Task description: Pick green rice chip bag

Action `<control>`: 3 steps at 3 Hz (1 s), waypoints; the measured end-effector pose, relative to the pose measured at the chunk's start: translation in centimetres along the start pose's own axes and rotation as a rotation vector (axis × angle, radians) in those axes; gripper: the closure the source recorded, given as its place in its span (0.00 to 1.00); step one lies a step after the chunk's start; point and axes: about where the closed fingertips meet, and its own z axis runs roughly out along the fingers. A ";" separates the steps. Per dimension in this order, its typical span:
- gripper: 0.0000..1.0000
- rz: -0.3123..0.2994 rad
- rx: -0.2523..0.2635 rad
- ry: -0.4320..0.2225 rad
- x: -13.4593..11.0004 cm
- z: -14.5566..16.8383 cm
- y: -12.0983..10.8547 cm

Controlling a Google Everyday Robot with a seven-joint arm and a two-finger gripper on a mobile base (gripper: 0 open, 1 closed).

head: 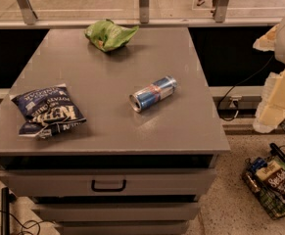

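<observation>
The green rice chip bag is a small crumpled lime-green bag with an orange-yellow patch. It lies at the far edge of the grey table top, a little left of centre. My gripper shows as pale, blocky arm parts at the right edge of the view. It is off the table, well to the right of the bag and nearer to me, and touches nothing.
A dark navy chip bag with white lettering lies at the table's left front. A blue and silver can lies on its side near the middle. Drawers sit below the top. A wire basket of snacks stands on the floor at right. A black cable hangs behind.
</observation>
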 end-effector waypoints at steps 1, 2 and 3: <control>0.00 0.000 0.000 0.000 0.0 0.0 0.0; 0.00 0.020 0.030 -0.011 -0.3 -0.1 -0.7; 0.00 0.050 0.098 -0.054 -0.9 0.2 -2.1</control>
